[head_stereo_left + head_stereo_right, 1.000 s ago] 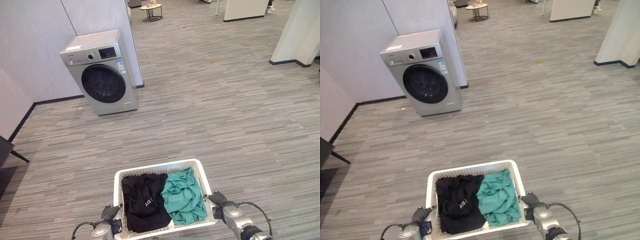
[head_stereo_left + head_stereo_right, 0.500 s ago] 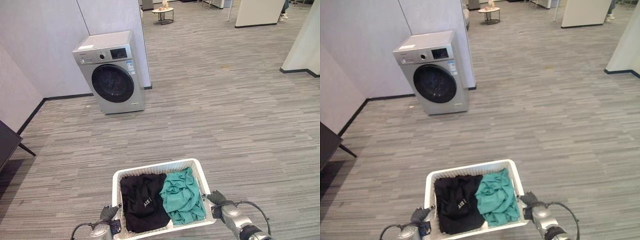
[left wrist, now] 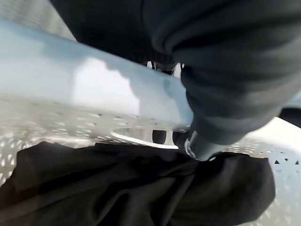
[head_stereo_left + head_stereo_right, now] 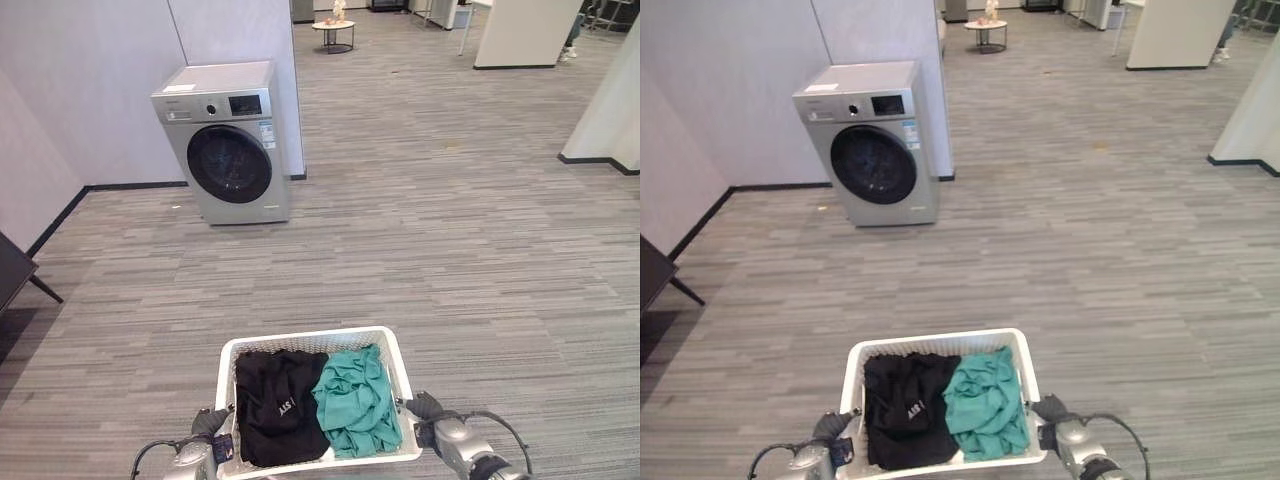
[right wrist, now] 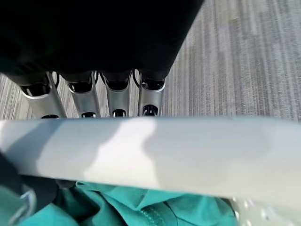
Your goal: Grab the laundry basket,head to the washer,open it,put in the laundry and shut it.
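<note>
**Basket carried toward the washer**

The white laundry basket (image 4: 312, 345) is held between the two hands, the left hand (image 4: 208, 424) at one side handle and the right hand (image 4: 428, 408) at the other. In the right wrist view the fingers (image 5: 108, 98) are seen hooked round the basket's rim, so that hand is clamped on it. In the left wrist view the left hand's thumb is pressed over the rim by the handle slot, and that hand too is judged to be closed on the basket. Between the hands, a black garment (image 4: 278, 402) lies nearer the left hand and a teal garment (image 4: 352, 398) nearer the right hand; both are inside the basket.

The washer (image 4: 230, 140) stands well ahead of the hands and off toward the left-hand side, against a wall, with its round door closed.

The step in hand is judged to be the walk to the washer. The basket is best kept level so that neither garment slides over the rim, and both grips should be kept firm. The path should be turned toward the left hand's side, and the basket set down on the floor (image 4: 450, 230) clear of the door's swing.
</note>
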`<state>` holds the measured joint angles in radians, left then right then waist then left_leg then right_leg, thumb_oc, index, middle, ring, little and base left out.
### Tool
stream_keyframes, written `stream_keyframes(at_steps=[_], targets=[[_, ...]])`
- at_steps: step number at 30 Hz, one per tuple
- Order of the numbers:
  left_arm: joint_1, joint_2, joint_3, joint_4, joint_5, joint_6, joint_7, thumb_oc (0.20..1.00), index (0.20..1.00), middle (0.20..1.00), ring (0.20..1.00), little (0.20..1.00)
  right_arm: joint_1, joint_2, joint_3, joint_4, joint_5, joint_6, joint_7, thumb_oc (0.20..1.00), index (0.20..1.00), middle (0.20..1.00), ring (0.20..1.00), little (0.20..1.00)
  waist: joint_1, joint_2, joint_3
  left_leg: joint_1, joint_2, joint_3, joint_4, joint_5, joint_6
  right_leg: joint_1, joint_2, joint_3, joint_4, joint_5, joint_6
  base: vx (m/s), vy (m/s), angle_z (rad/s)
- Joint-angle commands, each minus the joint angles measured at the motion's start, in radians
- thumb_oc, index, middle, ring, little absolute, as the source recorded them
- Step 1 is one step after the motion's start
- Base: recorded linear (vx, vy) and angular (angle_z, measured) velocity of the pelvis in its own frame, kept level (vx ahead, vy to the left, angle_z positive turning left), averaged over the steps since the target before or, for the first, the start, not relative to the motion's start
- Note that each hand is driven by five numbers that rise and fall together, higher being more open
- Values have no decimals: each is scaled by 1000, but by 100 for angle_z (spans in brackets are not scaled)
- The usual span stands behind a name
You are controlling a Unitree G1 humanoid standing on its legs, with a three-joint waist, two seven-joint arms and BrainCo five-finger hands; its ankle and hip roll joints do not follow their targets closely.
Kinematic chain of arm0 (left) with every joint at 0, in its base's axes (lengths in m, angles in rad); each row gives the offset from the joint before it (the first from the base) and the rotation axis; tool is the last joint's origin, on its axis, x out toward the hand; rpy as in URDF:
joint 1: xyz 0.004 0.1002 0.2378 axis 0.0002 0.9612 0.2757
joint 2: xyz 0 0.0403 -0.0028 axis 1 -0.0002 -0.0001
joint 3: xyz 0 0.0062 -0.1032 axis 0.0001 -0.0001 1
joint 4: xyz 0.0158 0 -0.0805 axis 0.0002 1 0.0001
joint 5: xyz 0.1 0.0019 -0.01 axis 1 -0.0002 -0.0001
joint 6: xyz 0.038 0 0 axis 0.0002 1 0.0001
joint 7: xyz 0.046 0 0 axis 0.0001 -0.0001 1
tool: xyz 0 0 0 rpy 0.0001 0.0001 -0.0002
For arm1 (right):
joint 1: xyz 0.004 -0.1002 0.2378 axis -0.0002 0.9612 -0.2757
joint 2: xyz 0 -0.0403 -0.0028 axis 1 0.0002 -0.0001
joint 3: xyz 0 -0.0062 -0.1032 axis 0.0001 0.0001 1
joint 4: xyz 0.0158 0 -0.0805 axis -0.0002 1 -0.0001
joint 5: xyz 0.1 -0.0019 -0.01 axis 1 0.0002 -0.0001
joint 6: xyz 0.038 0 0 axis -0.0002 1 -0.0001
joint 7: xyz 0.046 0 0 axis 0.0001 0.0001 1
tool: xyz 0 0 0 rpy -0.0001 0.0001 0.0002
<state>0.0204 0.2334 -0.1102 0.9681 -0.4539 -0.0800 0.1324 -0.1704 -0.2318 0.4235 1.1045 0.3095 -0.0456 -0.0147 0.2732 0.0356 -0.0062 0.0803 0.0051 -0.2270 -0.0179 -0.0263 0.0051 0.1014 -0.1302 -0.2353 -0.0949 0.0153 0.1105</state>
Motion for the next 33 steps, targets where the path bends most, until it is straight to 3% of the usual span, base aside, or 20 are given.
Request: stream_keyframes(at_steps=[1, 7, 11, 12, 14, 15, 16, 17, 18, 21, 23, 25, 28, 29, 33], targets=[[60, 83, 44, 51, -52, -26, -54, 200, 200, 200, 200, 200, -22, 44, 23, -20, 78, -53, 61, 200, 200, 200, 200, 200, 82, -86, -2, -103, -50, -167, 55, 34, -10, -16, 43, -31, 8, -45, -28, 0, -17, 9], [80, 87, 61, 29, -68, -32, -54, 200, 200, 200, 200, 200, -25, 42, 39, -30, 66, -51, 64, 200, 200, 200, 200, 200, 93, -93, 8, -115, -43, -201, 34, 55, -22, -17, 59, -58, 8, -60, -40, 15, -40, 12], [77, 87, 55, -2, -91, -32, -55, 200, 200, 200, 200, 200, -35, 26, 43, -47, 64, -51, 61, 200, 200, 200, 200, 200, 94, -96, 35, -183, -53, -203, 135, 59, -41, -28, 60, -88, 8, -61, -44, -29, -38, 36], [71, 88, 50, -30, -97, -29, -53, 200, 200, 200, 200, 200, -45, 8, 40, -76, 68, -52, 54, 200, 200, 200, 200, 200, 101, -90, 77, -243, -75, -162, 264, 66, -56, -23, 54, -118, 16, -68, -50, -72, -19, 35], [57, 85, 30, -47, -89, -26, -52, 200, 200, 200, 200, 200, -50, -21, 24, -92, 63, -55, 46, 200, 200, 200, 200, 200, 91, -84, 92, -298, -63, -42, 299, 109, -58, -2, 47, -174, 17, -77, -50, -28, 13, 46], [56, 85, 29, -47, -89, -26, -52, 200, 200, 200, 200, 200, -50, -21, 23, -92, 63, -55, 46, 200, 200, 200, 200, 200, 92, -83, 93, -298, -63, -41, 300, 109, -58, -2, 47, -174, 17, -77, -50, 26, 32, 73], [46, 83, 22, -55, -83, -24, -51, 200, 200, 200, 200, 200, -48, -38, 9, -94, 64, -56, 39, 200, 200, 200, 200, 200, 84, -81, 93, -326, -32, 72, 236, 121, -52, 11, 47, -206, 13, -85, -46, 143, 0, 70], [39, 76, 23, -68, -76, -26, -53, 200, 200, 200, 200, 200, -41, -46, -13, -91, 72, -60, 32, 200, 200, 200, 200, 200, 93, -92, 87, -351, -29, 151, 168, 92, -42, 39, 44, -220, 8, -110, -35, 145, -1, 62], [40, 77, 23, -68, -76, -25, -52, 200, 200, 200, 200, 200, -40, -46, -14, -91, 72, -61, 32, 200, 200, 200, 200, 200, 95, -93, 88, -349, -29, 153, 167, 92, -42, 39, 43, -218, 8, -111, -35, 161, 19, 76], [20, 88, 28, -53, -66, -31, -49, 200, 200, 200, 200, 200, -42, -23, -22, -71, 70, -63, 25, 200, 200, 200, 200, 200, 115, -102, 63, -376, -25, 223, 21, 167, -52, 74, 37, -231, 8, -146, -22, 183, 229, 85], [16, 92, 30, -47, -61, -32, -45, 200, 200, 200, 200, 200, -47, -16, -17, -74, 62, -66, 24, 200, 200, 200, 200, 200, 121, -105, 60, -390, -32, 230, 10, 176, -55, 88, 30, -228, 8, -155, -19, 127, 173, 9], [21, 108, 40, -21, -64, -23, -46, 200, 200, 200, 200, 200, -53, 17, -6, -76, 51, -59, 34, 200, 200, 200, 200, 200, 128, -114, 27, -337, -44, 161, 12, 166, -20, 89, -4, -215, 34, -137, 6, 180, 409, -40], [19, 126, 40, -9, -58, -17, -56, 200, 200, 200, 200, 200, -58, 34, -15, -60, 50, -53, 32, 200, 200, 200, 200, 200, 127, -131, 15, -307, -61, 141, 27, 128, -1, 106, -37, -200, 57, -132, 19, 150, 313, -58], [22, 131, 43, -7, -60, -18, -59, 200, 200, 200, 200, 200, -52, 55, -18, -65, 55, -58, 37, 200, 200, 200, 200, 200, 130, -148, 4, -295, -83, 131, 54, 86, 17, 107, -74, -202, 78, -110, 39, 179, 352, -18], [22, 151, 56, -1, -50, -16, -57, 200, 200, 200, 200, 200, -48, 64, -10, -82, 52, -57, 42, 200, 200, 200, 200, 200, 137, -157, -1, -256, -113, 113, 77, 51, 47, 89, -133, -178, 178, -43, 65, 138, 372, 0]])
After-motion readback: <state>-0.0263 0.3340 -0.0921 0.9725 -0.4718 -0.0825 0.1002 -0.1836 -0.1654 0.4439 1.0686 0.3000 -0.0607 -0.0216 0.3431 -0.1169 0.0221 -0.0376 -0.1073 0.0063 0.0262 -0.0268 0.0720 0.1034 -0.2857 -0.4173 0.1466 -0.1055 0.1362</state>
